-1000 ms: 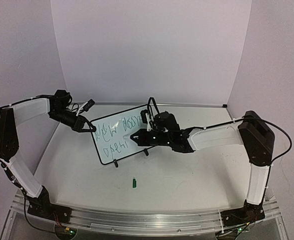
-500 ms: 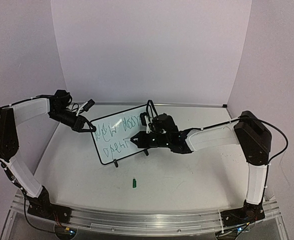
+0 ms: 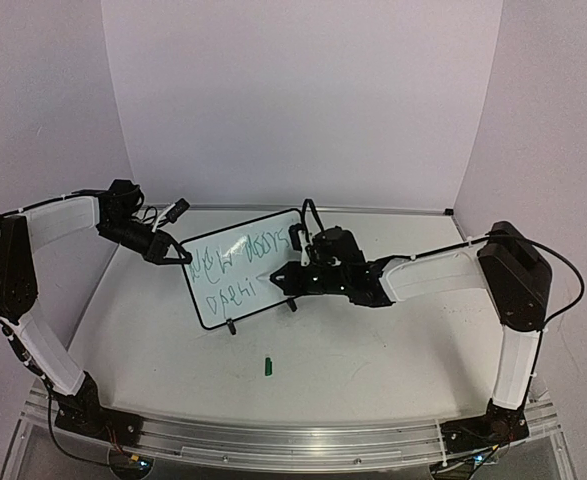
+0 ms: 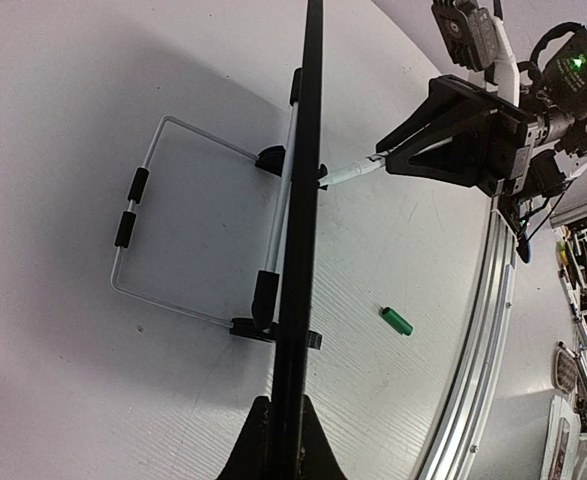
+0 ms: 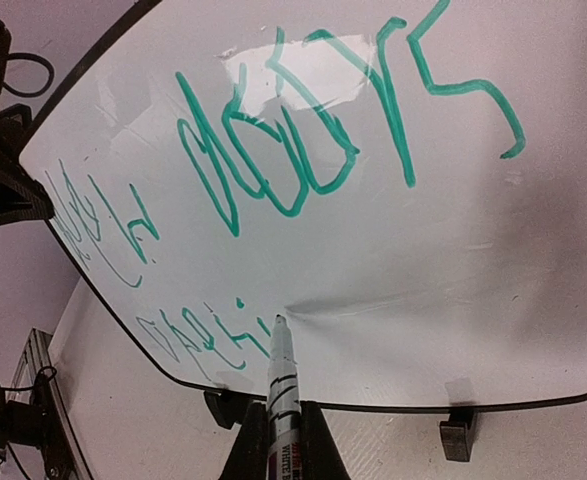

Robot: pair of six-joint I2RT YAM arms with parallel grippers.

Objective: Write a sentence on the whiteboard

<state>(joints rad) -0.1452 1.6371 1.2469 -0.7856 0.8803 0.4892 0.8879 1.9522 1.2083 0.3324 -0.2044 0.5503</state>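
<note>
A green cap (image 3: 268, 366) lies on the table (image 3: 373, 350).

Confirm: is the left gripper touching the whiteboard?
Touching. Left wrist view shows the left gripper clamped on the whiteboard at its edge, a finger on each face.

The left arm (image 3: 61, 222) and the right arm (image 3: 435, 274) each pair smooth white link shells with bulky black joint housings, thin black cables (image 3: 580, 283) looping alongside them.

White whiteboard (image 5: 423, 300), black frame; green sentence (image 5: 295, 160) (thin slanted strokes); green cap (image 3: 269, 366) on white table (image 3: 373, 350)
</note>
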